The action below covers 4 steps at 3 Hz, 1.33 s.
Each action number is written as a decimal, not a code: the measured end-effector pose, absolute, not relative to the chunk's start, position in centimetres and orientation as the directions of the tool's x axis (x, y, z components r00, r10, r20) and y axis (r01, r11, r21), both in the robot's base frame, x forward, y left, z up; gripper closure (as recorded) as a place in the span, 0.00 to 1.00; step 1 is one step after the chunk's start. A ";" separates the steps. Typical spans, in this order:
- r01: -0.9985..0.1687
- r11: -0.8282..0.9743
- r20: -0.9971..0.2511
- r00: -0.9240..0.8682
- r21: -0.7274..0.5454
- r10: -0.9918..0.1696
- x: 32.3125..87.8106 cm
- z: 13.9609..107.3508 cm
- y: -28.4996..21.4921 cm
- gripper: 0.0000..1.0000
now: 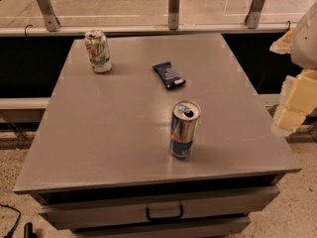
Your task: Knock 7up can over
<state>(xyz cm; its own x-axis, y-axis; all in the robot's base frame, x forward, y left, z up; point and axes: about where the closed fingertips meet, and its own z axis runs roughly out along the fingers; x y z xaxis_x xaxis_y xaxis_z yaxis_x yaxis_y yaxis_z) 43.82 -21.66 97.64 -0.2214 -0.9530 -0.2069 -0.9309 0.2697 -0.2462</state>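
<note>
Standing upright at the eleven-o'clock corner of the tabletop (124,148), the 7up can (98,51) awaited contact. The end effector (296,103) hung beyond the three-o'clock edge, well apart; it was fully open and empty. Approach stage: the next move called for a reach toward ten o'clock, then a sideways push.

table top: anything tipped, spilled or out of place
Nothing stands out. The 7up can and the blue-and-silver can both stand upright, the dark packet lies flat, and no spill shows. The gripper is beyond the table's right edge, touching nothing.
</note>
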 end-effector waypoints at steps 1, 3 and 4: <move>-0.931 0.270 -0.207 -0.221 -0.246 -0.953 43.8 97.6 -21.7 0.00; -0.916 0.327 -0.332 -0.241 -0.233 -0.912 46.2 99.1 -19.3 0.00; -0.911 0.344 -0.421 -0.227 -0.227 -0.878 49.5 99.9 -16.8 0.00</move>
